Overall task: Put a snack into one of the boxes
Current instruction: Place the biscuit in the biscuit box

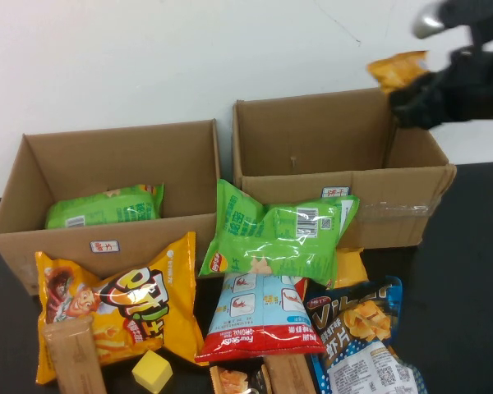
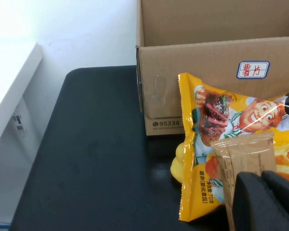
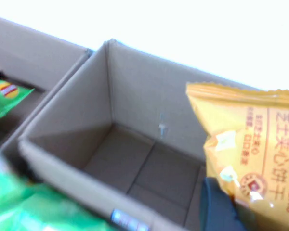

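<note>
My right gripper [image 1: 411, 94] is shut on an orange cracker bag [image 1: 398, 70] and holds it in the air above the far right corner of the right cardboard box [image 1: 394, 205]. In the right wrist view the cracker bag [image 3: 255, 154] hangs over the box's bare floor [image 3: 149, 168], with one dark finger [image 3: 216, 207] pressed on it. The left cardboard box [image 1: 66, 246] holds a green snack bag [image 1: 107, 205]. My left gripper [image 2: 262, 175] is shut and empty, low in front of a brown wrapped bar [image 2: 245, 154] and a yellow chips bag [image 2: 207, 139]; it is out of the high view.
Snacks lie piled in front of the boxes: a green bag [image 1: 279, 234] leaning on the right box, a red and blue bag [image 1: 259, 316], a blue chips bag [image 1: 361, 328], a yellow chips bag [image 1: 123, 308], a yellow cube [image 1: 152, 371] and a brown bar [image 1: 74, 357].
</note>
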{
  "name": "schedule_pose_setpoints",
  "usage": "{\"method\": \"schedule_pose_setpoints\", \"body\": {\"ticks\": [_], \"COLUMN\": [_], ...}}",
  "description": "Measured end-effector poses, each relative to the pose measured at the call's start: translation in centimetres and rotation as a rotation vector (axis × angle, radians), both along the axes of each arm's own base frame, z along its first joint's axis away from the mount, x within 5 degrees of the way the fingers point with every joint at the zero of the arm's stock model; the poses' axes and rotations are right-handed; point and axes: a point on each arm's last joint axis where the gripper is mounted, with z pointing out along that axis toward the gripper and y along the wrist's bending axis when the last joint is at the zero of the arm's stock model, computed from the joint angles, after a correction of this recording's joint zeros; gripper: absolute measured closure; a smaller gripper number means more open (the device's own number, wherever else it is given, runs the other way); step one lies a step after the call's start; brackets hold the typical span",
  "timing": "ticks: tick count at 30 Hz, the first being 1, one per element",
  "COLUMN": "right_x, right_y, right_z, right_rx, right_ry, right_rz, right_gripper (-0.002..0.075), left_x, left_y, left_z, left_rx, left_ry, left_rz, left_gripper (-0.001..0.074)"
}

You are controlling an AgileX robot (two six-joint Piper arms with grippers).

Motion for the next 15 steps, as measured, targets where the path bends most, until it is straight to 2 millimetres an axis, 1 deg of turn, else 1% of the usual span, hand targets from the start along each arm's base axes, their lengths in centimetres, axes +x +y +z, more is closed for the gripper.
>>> {"method": "schedule_pose_setpoints", "body": {"ticks": [3, 4, 6, 8, 10, 11, 13, 14, 15], "right_x": [3.6, 4.8, 6.8, 8.2, 8.9, 9.0, 9.1, 9.0, 9.0], "right_y": [1.0, 1.4, 2.0, 2.5, 2.9, 3.1, 3.3, 3.3, 3.2], "right_z": [-1.7, -2.6, -4.7, -6.2, -7.0, -7.2, -6.6, -6.2, -5.6], "right_rx": [-0.005, -0.008, -0.015, -0.02, -0.023, -0.024, -0.014, -0.005, 0.005], "right_ry": [0.029, 0.047, 0.089, 0.127, 0.168, 0.189, 0.218, 0.226, 0.226], "right_rz": [0.01, 0.015, 0.024, 0.041, 0.067, 0.082, 0.104, 0.109, 0.111], "right_gripper": [0.0422, 0.041, 0.0332, 0.0211, 0.0135, 0.0116, 0.0116, 0.0136, 0.0174], "left_x": [0.0, 0.0, 0.0, 0.0, 0.0, 0.0, 0.0, 0.0, 0.0], "left_y": [0.0, 0.0, 0.0, 0.0, 0.0, 0.0, 0.0, 0.0, 0.0], "left_z": [0.0, 0.0, 0.0, 0.0, 0.0, 0.0, 0.0, 0.0, 0.0], "left_rx": [0.004, 0.004, 0.004, 0.004, 0.004, 0.004, 0.004, 0.004, 0.004], "left_ry": [0.0, 0.0, 0.0, 0.0, 0.0, 0.0, 0.0, 0.0, 0.0], "left_rz": [-0.001, -0.001, -0.001, -0.001, -0.001, -0.001, -0.001, -0.001, -0.001], "left_gripper": [0.0737, 0.0737, 0.0737, 0.0737, 0.0737, 0.0737, 0.0737, 0.0737, 0.0737]}}
